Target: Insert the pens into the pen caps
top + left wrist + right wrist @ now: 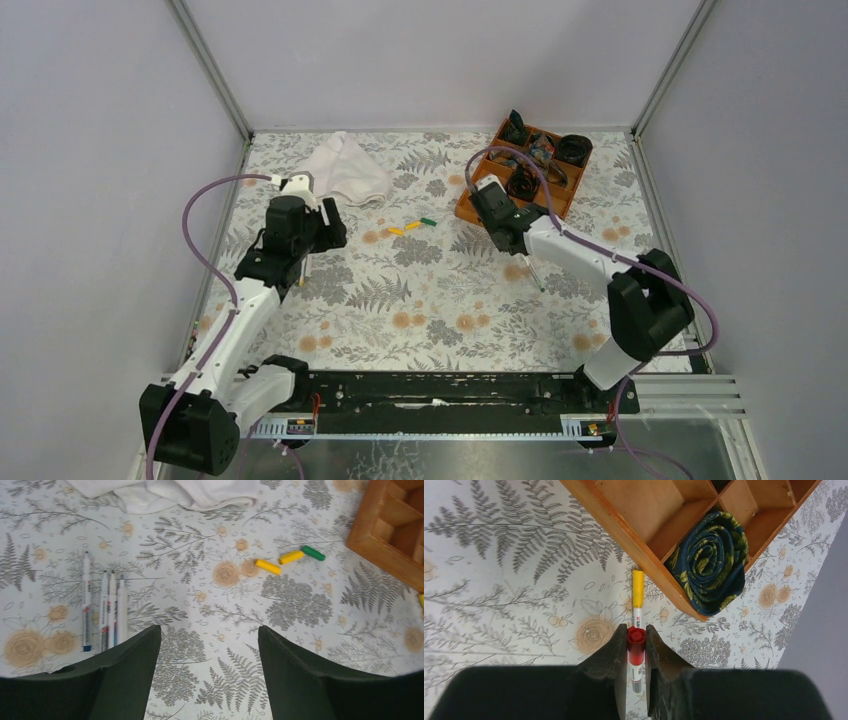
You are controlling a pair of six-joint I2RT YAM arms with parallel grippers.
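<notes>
Several white pens [105, 611] lie side by side on the floral mat, just left of my left gripper [210, 635], which hangs open above bare mat with nothing between its fingers. Two yellow pen caps [267, 566] and a green cap [313, 553] lie ahead of it to the right, in a short row [411, 225] mid-table. My right gripper [636, 636] is shut on a pen wearing a red cap [636, 647]; that pen sticks out below the gripper [535, 278]. Another pen with a yellow cap [638, 587] lies on the mat beside the tray.
An orange wooden tray [478, 205] with compartments stands at the back right, holding dark coiled bands and a rolled dark-blue patterned cloth [709, 560]. A crumpled white cloth [345, 170] lies at the back left. Grey walls enclose the table.
</notes>
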